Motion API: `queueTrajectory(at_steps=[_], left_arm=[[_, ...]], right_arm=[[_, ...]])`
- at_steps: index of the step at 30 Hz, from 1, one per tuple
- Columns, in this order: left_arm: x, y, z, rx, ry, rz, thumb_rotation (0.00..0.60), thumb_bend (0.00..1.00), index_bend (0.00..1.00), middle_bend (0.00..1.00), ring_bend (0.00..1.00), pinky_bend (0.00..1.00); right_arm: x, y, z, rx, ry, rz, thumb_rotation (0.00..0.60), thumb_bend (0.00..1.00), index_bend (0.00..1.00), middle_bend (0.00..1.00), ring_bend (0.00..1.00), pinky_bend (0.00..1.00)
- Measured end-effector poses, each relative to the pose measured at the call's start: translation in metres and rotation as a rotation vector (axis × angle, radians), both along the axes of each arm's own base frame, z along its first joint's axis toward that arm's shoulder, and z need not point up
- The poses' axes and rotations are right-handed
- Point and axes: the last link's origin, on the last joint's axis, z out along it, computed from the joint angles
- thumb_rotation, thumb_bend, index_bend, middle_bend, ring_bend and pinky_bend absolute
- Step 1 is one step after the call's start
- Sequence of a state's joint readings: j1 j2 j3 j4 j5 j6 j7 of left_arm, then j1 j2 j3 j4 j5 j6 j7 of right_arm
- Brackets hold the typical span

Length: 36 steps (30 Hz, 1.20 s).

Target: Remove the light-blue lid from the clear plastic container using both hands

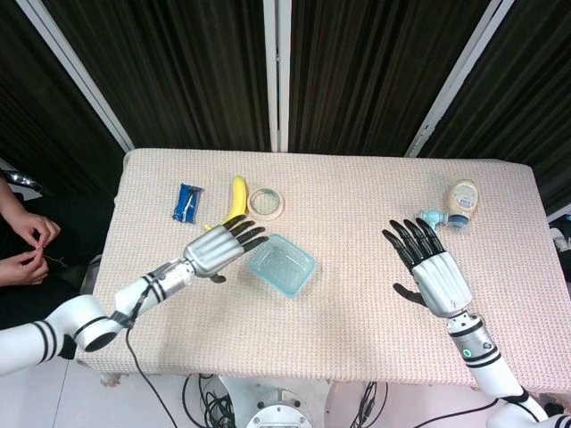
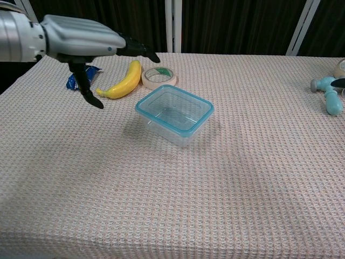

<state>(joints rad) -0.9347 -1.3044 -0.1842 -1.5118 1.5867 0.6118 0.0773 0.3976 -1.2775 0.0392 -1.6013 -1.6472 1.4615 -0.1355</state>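
The clear plastic container [image 1: 282, 265] [image 2: 174, 116] sits mid-table with its light-blue lid [image 2: 144, 102] on top. My left hand [image 1: 218, 251] [image 2: 86, 40] hovers just left of the container, fingers spread flat and pointing toward it, holding nothing. My right hand [image 1: 432, 273] is well to the right of the container, raised above the cloth, fingers spread, empty. The chest view shows only a fingertip of the right hand.
A banana [image 1: 235, 199] [image 2: 122, 81], a tape roll [image 1: 265, 203] [image 2: 158, 77] and a blue packet [image 1: 186, 203] [image 2: 82, 76] lie behind the container. A light-blue tool [image 1: 432, 217] [image 2: 329, 92] and a jar [image 1: 462, 198] are at the far right. A person's hands [image 1: 27, 241] show at the left edge.
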Motion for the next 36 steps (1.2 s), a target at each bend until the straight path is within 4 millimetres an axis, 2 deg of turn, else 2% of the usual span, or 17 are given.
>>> queueTrajectory(at_steps=[4,9,20,36], left_arm=[[0.025,0.010,-0.024,-0.039,0.044,-0.022,0.600,0.00,0.00,0.00,0.00,0.00],[0.039,0.017,-0.036,-0.055,0.053,-0.010,0.600,0.00,0.00,0.00,0.00,0.00],[0.048,0.026,-0.055,-0.117,0.111,0.063,0.600,0.00,0.00,0.00,0.00,0.00],[0.054,0.029,-0.068,-0.139,0.132,0.133,0.600,0.00,0.00,0.00,0.00,0.00]], right_arm=[[-0.005,0.001,-0.002,0.011,-0.013,-0.007,0.600,0.02,0.00,0.04,0.00,0.00],[-0.009,-0.001,-0.004,0.024,-0.023,-0.015,0.600,0.02,0.00,0.04,0.00,0.00],[-0.018,-0.001,-0.005,0.039,-0.033,-0.032,0.600,0.02,0.00,0.04,0.00,0.00],[-0.028,0.000,-0.007,0.051,-0.042,-0.063,0.600,0.02,0.00,0.05,0.00,0.00]])
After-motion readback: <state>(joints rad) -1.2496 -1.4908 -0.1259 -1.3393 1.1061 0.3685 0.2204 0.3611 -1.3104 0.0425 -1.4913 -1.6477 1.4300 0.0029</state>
